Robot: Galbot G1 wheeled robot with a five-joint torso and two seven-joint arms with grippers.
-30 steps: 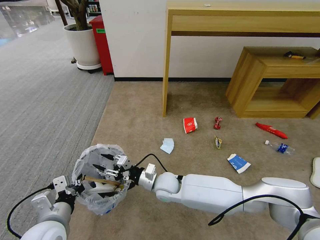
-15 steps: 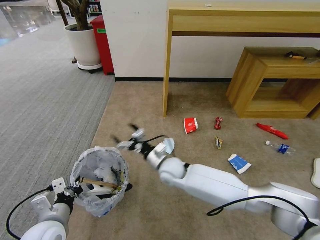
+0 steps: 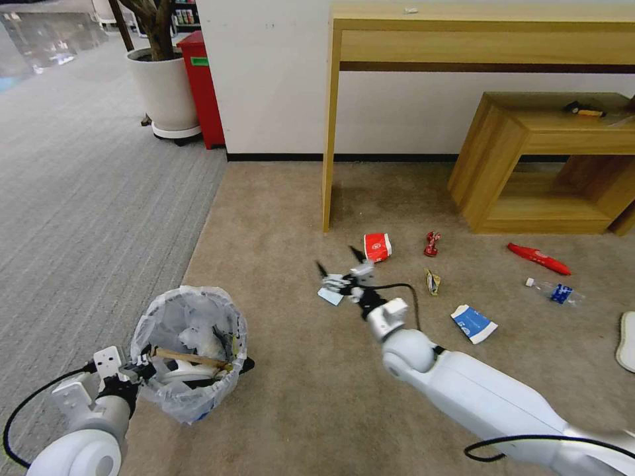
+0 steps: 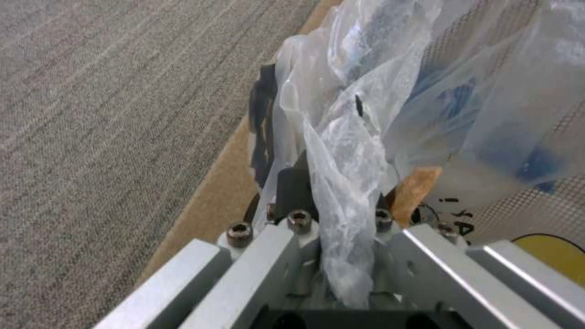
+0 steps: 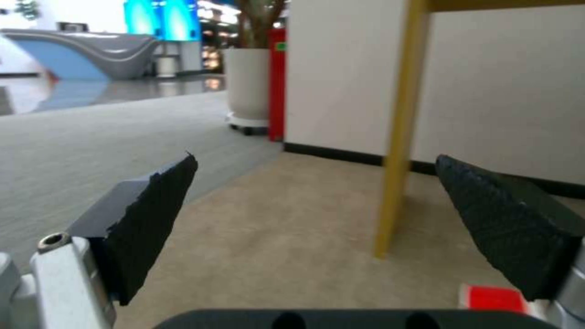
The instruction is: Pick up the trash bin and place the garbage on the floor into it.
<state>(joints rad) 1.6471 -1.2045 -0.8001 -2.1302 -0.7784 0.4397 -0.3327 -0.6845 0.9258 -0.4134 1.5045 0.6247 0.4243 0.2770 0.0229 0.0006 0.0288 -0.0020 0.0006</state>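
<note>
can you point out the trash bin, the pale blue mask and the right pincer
trash bin (image 3: 173, 396): head view, bag-covered outer wall.
pale blue mask (image 3: 329, 296): head view, corner showing below the pincer.
right pincer (image 3: 339, 260): head view, midway between its open fingertips.

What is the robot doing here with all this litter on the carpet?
The robot is collecting litter. Its left gripper is shut on the rim of the trash bin, which already holds a stick and some white paper. Its right gripper is open and empty, above the pale-blue mask on the floor. A red paper cup, wrappers, a carton and a bottle lie there too.
</note>
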